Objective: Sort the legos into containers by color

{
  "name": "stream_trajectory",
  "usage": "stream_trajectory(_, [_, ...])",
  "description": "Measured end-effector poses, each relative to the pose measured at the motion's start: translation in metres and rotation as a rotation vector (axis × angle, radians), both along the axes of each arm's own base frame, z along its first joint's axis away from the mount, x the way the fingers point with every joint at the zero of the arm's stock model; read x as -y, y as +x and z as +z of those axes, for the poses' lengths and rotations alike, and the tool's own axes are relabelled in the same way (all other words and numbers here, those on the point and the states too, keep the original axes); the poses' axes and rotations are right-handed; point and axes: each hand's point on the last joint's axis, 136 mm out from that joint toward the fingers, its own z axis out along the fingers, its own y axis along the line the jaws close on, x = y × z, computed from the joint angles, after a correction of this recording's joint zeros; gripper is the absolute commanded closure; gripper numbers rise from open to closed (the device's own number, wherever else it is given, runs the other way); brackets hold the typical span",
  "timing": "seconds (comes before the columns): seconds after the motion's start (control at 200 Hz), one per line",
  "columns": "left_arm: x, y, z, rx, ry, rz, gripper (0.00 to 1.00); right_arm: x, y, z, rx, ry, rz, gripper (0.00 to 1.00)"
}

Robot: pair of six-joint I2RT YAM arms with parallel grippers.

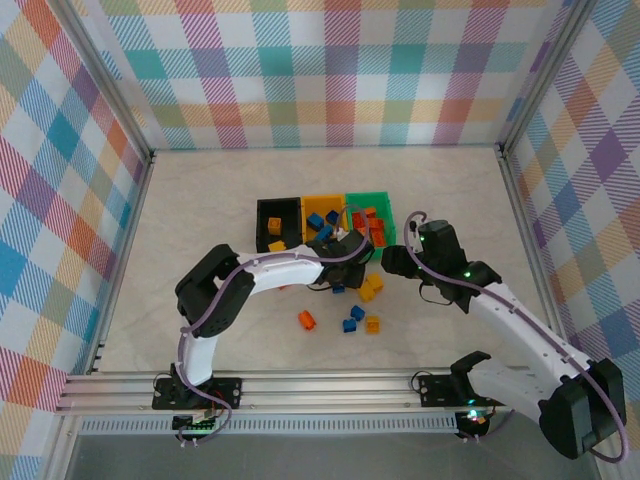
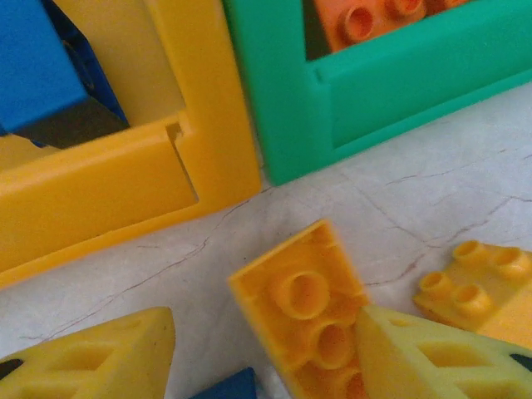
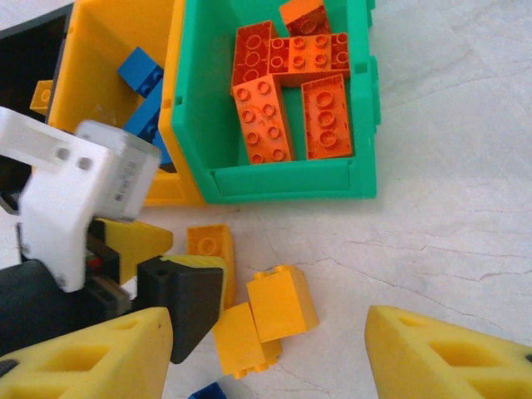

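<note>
While left end effector (image 2: 266, 320) straddles yellow brick (image 2: 301, 303) on bench (image 2: 432, 191) just before yellow bin (image 2: 100, 191), jaws wide, brick off-centre against one finger (image 2: 432, 357): closing may twist it loose. Right end effector (image 3: 268, 320), wide, empty, close by: collision risk

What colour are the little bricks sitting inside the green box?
Orange. The right wrist view shows the bricks in the green box best.
</note>
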Motion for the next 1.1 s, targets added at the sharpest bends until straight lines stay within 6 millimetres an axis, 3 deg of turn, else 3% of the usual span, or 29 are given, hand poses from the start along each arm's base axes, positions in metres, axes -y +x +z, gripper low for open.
stream_trajectory(0.215, [-0.001, -0.001, -0.001, 0.006, -0.019, 0.016, 0.56, -0.001, -0.001, 0.002, 0.006, 0.007, 0.003, 0.36])
stream_trajectory(0.325, [-0.013, -0.01, -0.002, 0.001, -0.016, 0.021, 0.63, -0.001, -0.001, 0.003, 0.006, 0.008, 0.004, 0.36])
stream_trajectory(0.49, [-0.03, -0.021, -0.002, -0.001, -0.01, 0.034, 0.66, -0.002, -0.001, 0.003, 0.003, 0.014, 0.01, 0.36])
stream_trajectory(0.635, [-0.049, -0.034, -0.002, -0.016, 0.006, 0.041, 0.5, -0.003, -0.002, 0.003, 0.0, 0.02, 0.018, 0.36])
stream_trajectory(0.765, [-0.06, -0.041, -0.002, -0.036, 0.018, 0.043, 0.42, -0.004, -0.003, 0.003, -0.002, 0.023, 0.021, 0.37])
stream_trajectory(1.1, [-0.05, -0.041, 0.022, -0.022, -0.031, 0.013, 0.34, -0.005, -0.002, -0.001, -0.012, 0.02, 0.023, 0.36])
